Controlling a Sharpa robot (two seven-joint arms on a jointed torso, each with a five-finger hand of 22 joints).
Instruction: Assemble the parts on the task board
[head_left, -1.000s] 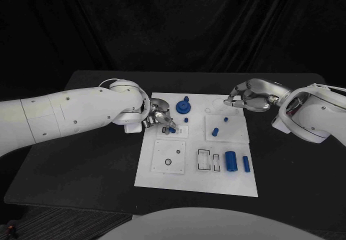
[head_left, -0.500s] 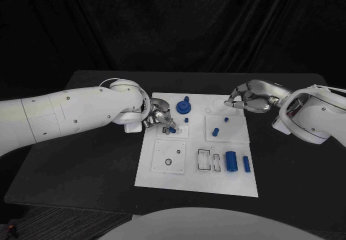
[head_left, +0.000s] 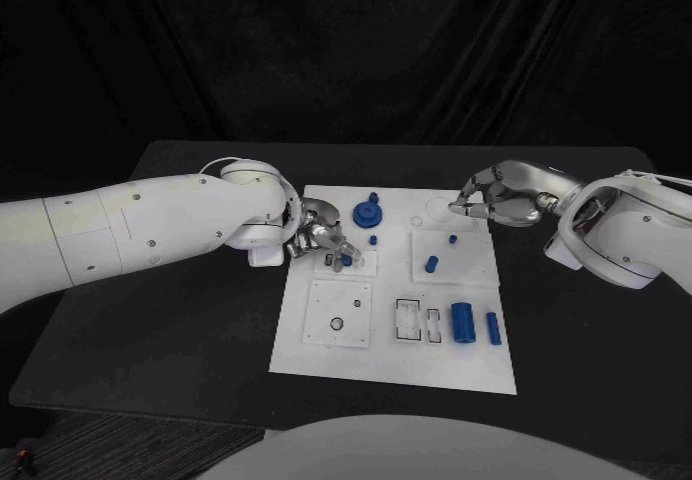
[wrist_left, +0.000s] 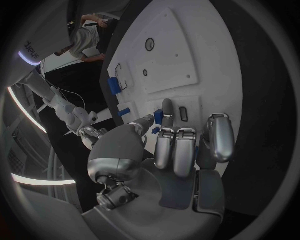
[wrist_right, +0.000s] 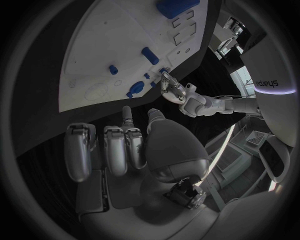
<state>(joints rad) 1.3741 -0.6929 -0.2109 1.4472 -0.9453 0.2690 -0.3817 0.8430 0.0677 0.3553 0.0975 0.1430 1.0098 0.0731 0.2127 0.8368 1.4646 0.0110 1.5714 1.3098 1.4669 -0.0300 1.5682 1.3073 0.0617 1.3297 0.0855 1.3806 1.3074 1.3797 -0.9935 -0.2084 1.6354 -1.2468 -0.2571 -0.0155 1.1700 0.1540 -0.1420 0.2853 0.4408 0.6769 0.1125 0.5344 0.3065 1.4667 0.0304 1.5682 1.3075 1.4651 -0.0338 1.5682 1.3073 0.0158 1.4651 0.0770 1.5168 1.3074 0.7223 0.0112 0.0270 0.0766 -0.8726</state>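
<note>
A small blue peg (head_left: 345, 260) is pinched upright in the left hand (head_left: 320, 241) fingers, directly over its socket; the right hand (head_left: 493, 198) is curled, holding nothing.

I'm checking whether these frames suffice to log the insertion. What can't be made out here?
- Head view: the left robot hand covers the small blue part at its fingertips; seated or not, unclear.
- Left wrist view: the fingers hide that part's base.
</note>
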